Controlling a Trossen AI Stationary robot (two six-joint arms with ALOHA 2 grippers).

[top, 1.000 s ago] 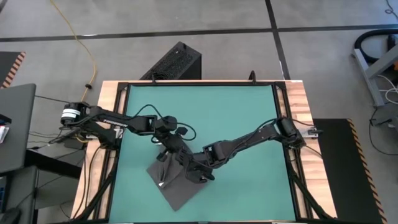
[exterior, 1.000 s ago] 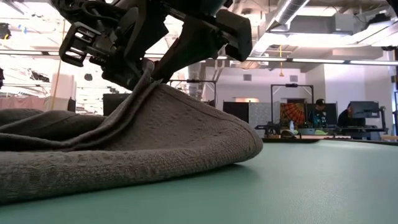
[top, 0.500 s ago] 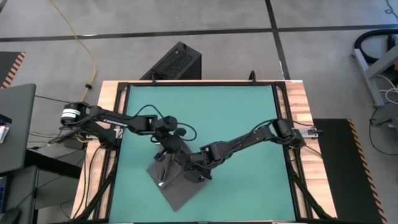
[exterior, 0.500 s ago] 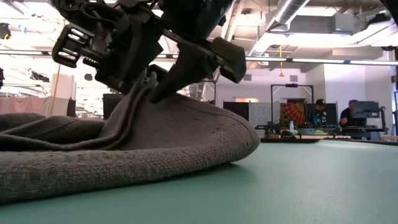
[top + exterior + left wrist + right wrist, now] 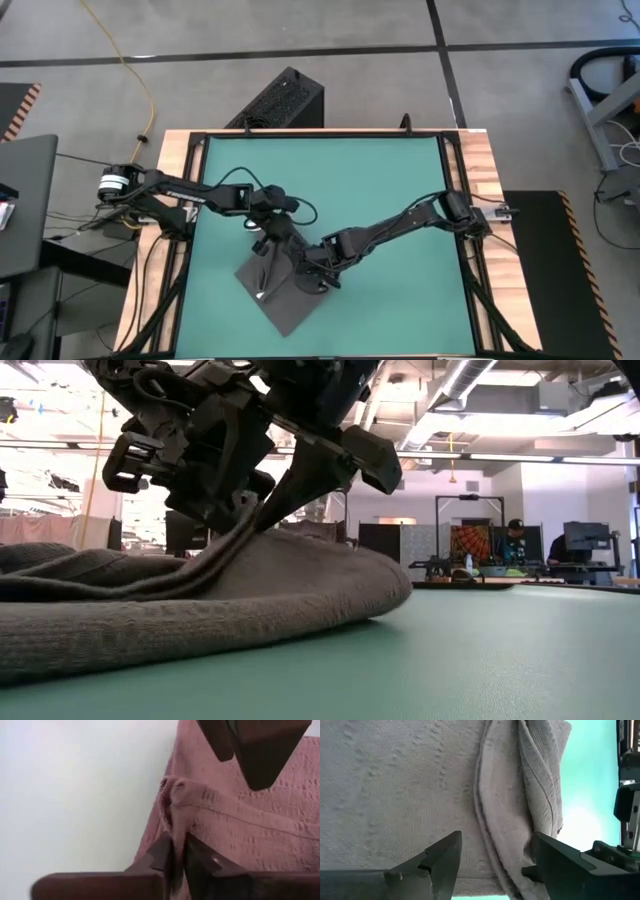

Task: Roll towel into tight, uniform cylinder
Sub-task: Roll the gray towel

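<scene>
Item: towel. Dark charcoal-grey cloth, lying on the teal mat toward the near edge of the desk, set diagonally with one corner pointing at the near edge. A small white tag shows at its left side. The far edge is gathered into a raised fold; in the low view the cloth lies in thick layered ridges with a rounded folded end resting on the mat.

Item: left end effector. Positioned over the towel's far corner. In the left wrist view its two fingers stand close together with a ridge of bunched cloth pinched between them.

Item: right end effector. Reaches in from the right side of the desk to the towel's upper part, just beside the left one. In the right wrist view the fingers stand wide apart, straddling the folded ridge of towel, with nothing clamped.

Item: black box. On the floor beyond the far edge of the desk.

Item: people. Seated at workstations in the room behind, seen in the low view.
</scene>
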